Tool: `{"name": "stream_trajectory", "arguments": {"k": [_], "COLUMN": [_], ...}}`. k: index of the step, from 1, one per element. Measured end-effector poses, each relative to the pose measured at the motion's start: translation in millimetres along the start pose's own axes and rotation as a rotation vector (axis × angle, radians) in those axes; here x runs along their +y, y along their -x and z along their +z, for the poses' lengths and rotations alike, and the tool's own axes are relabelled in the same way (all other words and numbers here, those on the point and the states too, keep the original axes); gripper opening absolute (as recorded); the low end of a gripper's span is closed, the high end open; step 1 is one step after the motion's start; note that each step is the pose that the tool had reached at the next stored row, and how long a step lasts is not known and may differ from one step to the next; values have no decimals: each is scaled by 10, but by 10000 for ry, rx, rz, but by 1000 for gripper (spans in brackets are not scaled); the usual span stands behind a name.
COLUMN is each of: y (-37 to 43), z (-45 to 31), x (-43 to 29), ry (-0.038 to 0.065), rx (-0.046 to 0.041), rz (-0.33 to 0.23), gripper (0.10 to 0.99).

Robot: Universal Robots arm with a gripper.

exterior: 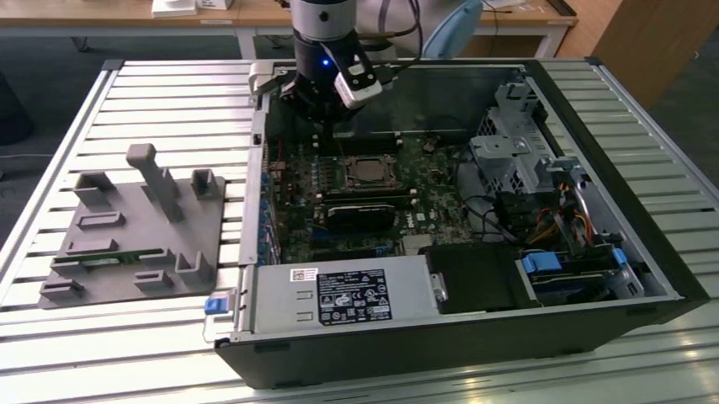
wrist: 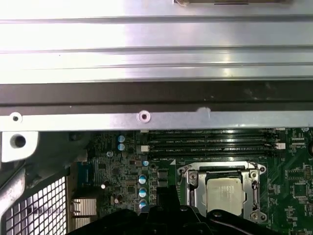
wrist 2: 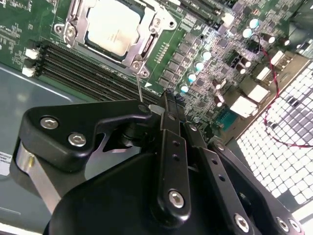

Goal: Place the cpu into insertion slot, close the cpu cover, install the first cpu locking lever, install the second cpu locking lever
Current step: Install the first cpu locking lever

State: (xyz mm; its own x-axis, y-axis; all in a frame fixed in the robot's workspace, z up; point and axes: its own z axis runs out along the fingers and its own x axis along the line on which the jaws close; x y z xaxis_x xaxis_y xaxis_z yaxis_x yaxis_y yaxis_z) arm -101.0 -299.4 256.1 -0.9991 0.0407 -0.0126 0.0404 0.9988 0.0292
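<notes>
- The hand [wrist 2: 164, 107] hangs inside the open computer case [exterior: 629, 210], over the far part of the motherboard [exterior: 298, 181], just beyond the socket area.
- Hand state: closed, with nothing held.
- The cpu [wrist 2: 113, 27] lies flat in the insertion slot [wrist: 220, 173], dull silver top upward.
- The cpu cover [wrist 2: 78, 22] appears to be lowered over the cpu. Its frame surrounds the chip, and the chip top shows through the window.
- A thin metal rod, judged to be a locking lever [wrist 2: 139, 83], rises from the near corner of the socket toward the tip of the hand. Whether the two touch cannot be told.
- Handling, cpu: judged light, rigid and fragile on its underside. Hold by the edges only and keep it level.
- Handling, cpu cover: judged thin, stiff sheet metal on a hinge. Press on the frame, not on the chip top.
- Handling, locking lever: judged a springy, smooth wire. Hold near the free end, where leverage is greatest. Slipping off is the likely fault.
- The case rests on the slatted table [exterior: 67, 109]. A grey fixture [exterior: 135, 227] stands on the table to the exterior view's left, well apart from the hand.
</notes>
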Motion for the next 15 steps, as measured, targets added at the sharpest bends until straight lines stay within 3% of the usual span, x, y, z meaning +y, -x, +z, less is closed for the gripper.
{"name": "stream_trajectory", "arguments": {"k": [9, 15], "y": [-5, 47], "z": [11, 13], "x": [71, 79], "ry": [0, 1], "rx": [0, 0], "rz": [-16, -18], "gripper": [114, 114]}}
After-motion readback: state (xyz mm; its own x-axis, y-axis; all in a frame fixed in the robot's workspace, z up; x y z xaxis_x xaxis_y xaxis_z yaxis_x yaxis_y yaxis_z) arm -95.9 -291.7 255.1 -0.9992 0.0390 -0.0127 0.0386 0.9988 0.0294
